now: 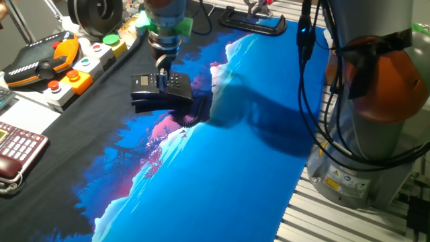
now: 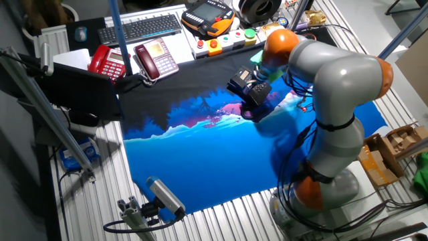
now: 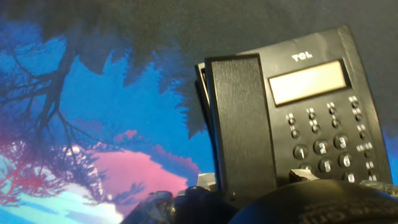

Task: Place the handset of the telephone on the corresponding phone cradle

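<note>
The black telephone (image 3: 317,124) with grey keys and a small display lies on the dark part of the cloth, also visible in the fixed views (image 1: 176,84) (image 2: 244,86). The handset (image 3: 239,124), a long black bar, lies lengthwise along the phone's left side, directly over the phone cradle, of which only a thin edge (image 3: 200,81) shows. My gripper (image 3: 255,180) (image 1: 163,72) (image 2: 257,84) comes straight down on the handset's middle, a finger on each side, closing on it. The coiled cord (image 1: 195,115) trails off toward the blue cloth.
An orange-and-black controller (image 1: 40,60) and a button box (image 1: 87,64) sit at the back left. A dark red and cream keypad phone (image 1: 17,144) (image 2: 155,57) lies near the table's edge, beside a red phone (image 2: 107,61) and a keyboard (image 2: 140,28). The robot base (image 1: 369,101) stands at the right.
</note>
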